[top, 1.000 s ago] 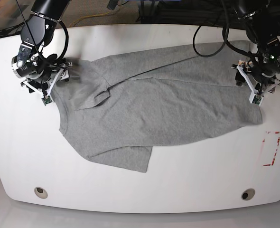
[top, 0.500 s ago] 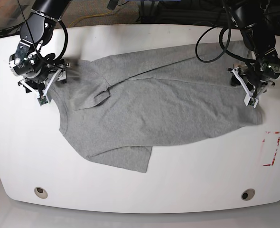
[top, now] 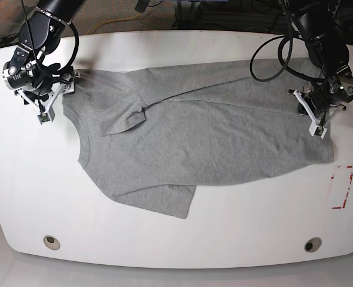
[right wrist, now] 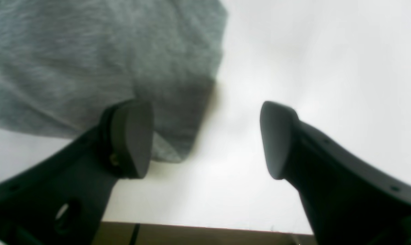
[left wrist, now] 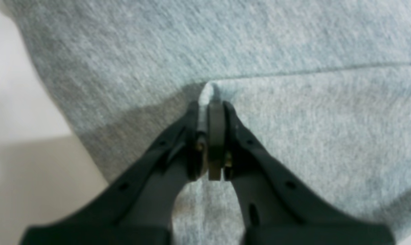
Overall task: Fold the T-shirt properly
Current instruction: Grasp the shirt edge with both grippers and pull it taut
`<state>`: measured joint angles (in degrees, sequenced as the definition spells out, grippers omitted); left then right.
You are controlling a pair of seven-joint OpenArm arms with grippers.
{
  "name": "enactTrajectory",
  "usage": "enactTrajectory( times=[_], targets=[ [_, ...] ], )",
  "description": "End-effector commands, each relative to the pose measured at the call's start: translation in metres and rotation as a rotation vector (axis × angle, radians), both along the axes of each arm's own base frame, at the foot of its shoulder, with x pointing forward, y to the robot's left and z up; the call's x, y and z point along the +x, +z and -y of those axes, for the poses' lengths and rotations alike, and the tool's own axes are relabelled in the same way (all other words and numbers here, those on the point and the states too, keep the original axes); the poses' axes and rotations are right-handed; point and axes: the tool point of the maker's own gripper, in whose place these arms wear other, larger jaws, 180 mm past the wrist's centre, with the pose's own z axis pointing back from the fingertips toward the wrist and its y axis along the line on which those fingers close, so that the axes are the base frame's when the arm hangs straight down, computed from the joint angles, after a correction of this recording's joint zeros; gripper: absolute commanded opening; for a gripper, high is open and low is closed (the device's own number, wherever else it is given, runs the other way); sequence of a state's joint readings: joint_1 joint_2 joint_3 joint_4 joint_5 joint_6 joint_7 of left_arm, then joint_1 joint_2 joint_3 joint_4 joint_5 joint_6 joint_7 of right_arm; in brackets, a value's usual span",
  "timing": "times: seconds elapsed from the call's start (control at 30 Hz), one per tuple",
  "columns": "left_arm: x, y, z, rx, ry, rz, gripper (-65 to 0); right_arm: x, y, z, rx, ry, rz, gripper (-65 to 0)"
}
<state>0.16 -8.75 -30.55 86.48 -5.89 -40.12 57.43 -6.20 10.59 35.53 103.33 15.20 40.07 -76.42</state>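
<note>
The T-shirt (top: 194, 140) is spread flat across the middle of the white bench (top: 182, 239), stretching from near one end to near the other, with one sleeve folded over the body and another pointed toward the front edge. A small pinch of grey fabric is clamped between the closed jaws of the left gripper (left wrist: 210, 136) at the shirt's edge, as seen in the left wrist view. The right gripper (right wrist: 205, 136) is held wide apart at the opposite end, with one finger (right wrist: 130, 136) over the cloth's edge and the other over bare bench.
</note>
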Motion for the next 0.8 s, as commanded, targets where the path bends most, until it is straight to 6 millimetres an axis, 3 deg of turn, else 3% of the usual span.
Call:
enactTrajectory(
  times=[0.0,0.17,0.5,0.67,0.77],
  targets=[
    [0.01,0.019,-0.008,0.041,0.001,0.052,-64.6,0.005,0.008,-0.003,0.024,0.012,0.031,-18.4],
    [0.018,0.043,-0.01,0.088,-0.012,0.114,-64.6,0.006,0.013,-0.025,0.159,0.049,0.066,-18.4],
    [0.019,0.065,-0.011,0.14,-0.026,0.168,-64.6,-0.005,0.011,-0.03,0.238,0.041,0.078,-18.4],
    [0.019,0.076,-0.015,0.171,-0.035,0.191,-64.6,-0.015,-0.013,-0.034,0.241,0.048,-0.018,-18.7],
    [0.019,0.079,-0.016,0.177,-0.036,0.195,-64.6,-0.017,-0.026,-0.038,0.237,0.056,-0.05,-26.5]
  ],
)
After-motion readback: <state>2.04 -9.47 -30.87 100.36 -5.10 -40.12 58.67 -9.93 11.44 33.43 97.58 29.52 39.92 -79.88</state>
